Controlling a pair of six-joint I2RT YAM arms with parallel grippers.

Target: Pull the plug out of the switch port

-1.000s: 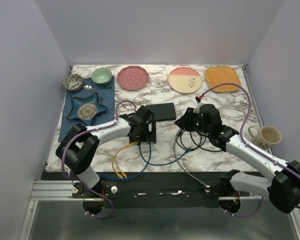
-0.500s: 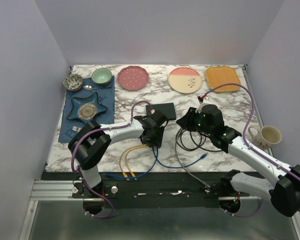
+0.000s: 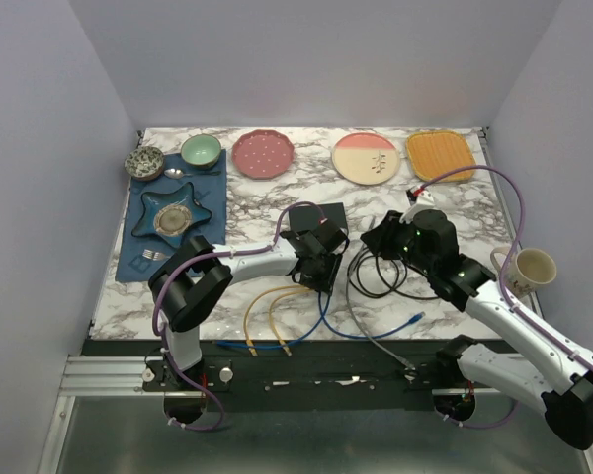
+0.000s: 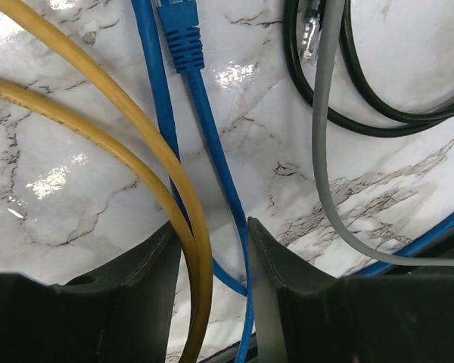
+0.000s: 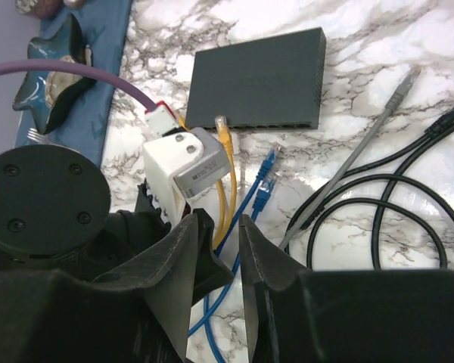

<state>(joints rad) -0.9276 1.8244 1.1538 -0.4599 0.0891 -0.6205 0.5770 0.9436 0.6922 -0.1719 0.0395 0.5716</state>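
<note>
The black switch point(image 5: 257, 79) point(image 3: 314, 213) lies mid-table with its socket row facing me. A yellow plug point(image 5: 222, 130) has its tip at that socket edge; whether it sits in a port I cannot tell. My left gripper point(image 4: 210, 227) point(image 3: 321, 272) is low over the marble just in front of the switch. Its jaws straddle a yellow cable point(image 4: 98, 98) and a blue cable point(image 4: 212, 151) with marble showing between them. Two blue plugs point(image 5: 266, 172) lie loose on the table. My right gripper point(image 5: 216, 219) point(image 3: 374, 239) hovers right of the switch, jaws apart and holding nothing.
Coiled black cables point(image 3: 385, 276) and a grey cable point(image 5: 363, 151) lie right of the switch. Yellow cable ends point(image 3: 267, 346) reach the front edge. Plates point(image 3: 366, 158) and bowls line the back, a blue mat with a star dish point(image 3: 173, 212) sits left, and a mug point(image 3: 529, 267) right.
My left arm has swung right to the front of the switch, dragging the yellow and blue cables rightward, and its jaws have narrowed around them. My right arm has drawn back slightly to the right.
</note>
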